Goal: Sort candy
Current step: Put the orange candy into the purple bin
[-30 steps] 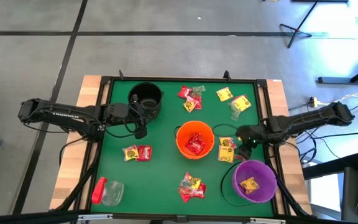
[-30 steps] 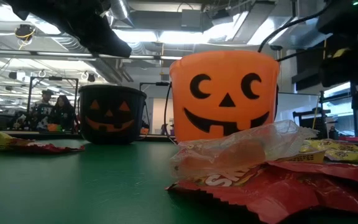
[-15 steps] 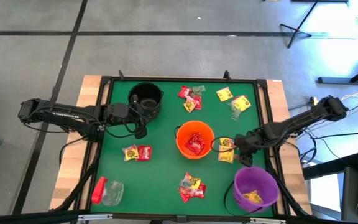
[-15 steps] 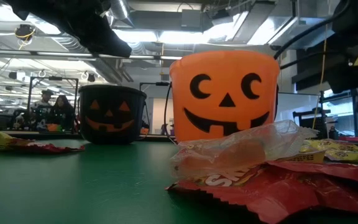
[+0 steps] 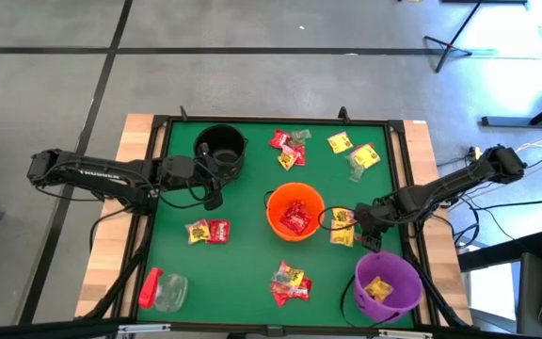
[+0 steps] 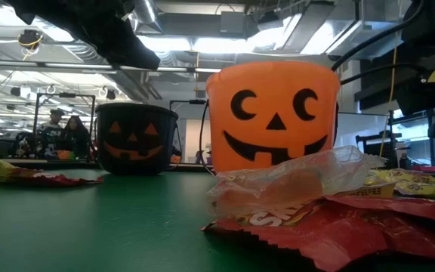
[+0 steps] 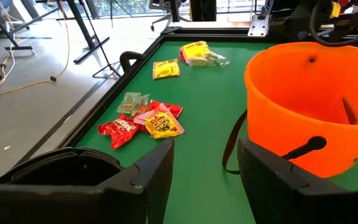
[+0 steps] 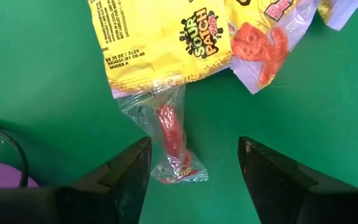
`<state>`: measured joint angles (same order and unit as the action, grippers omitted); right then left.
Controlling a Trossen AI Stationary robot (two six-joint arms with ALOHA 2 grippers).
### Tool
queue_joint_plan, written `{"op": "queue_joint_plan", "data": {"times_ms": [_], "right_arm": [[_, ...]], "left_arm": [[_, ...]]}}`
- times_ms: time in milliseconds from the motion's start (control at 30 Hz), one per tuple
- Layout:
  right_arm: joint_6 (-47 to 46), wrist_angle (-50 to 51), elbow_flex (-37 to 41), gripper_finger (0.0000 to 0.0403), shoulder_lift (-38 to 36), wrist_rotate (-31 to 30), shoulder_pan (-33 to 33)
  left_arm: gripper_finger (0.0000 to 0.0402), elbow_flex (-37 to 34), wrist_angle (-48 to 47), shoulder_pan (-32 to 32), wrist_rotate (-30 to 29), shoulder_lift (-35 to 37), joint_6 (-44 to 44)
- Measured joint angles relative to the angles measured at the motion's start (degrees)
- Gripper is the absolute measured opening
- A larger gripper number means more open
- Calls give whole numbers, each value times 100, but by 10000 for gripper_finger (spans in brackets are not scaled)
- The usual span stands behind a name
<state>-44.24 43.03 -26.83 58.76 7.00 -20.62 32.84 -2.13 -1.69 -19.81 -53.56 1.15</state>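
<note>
From above, my right gripper [image 5: 359,222] reaches low over candy [image 5: 343,226] lying between the orange bucket [image 5: 294,213] and purple bucket [image 5: 385,280]. My left gripper [image 5: 213,185] waits outstretched beside the black bucket [image 5: 221,147]. My right wrist view shows my fingers [image 8: 124,167] spread, straddling a clear red-candy packet [image 8: 171,137] on the green worktop [image 8: 42,74].

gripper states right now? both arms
Left gripper: open, empty, beside the black bucket.
Right gripper: open, empty, over a clear-wrapped red candy.
</note>
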Motion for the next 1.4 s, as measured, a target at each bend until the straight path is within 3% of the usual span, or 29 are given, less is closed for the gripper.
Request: {"op": "queue_joint_plan", "data": {"times_ms": [500,767,1400], "right_arm": [[135,19,0,237,0,-351,1],[-54,660,0,237,0,-940,2],[-46,1323,-437,236,0,-1249,2]], "left_arm": [[167,0,0,0,0,1,32],[167,0,0,0,0,0,41],[167,0,0,2,-2,0,133]]}}
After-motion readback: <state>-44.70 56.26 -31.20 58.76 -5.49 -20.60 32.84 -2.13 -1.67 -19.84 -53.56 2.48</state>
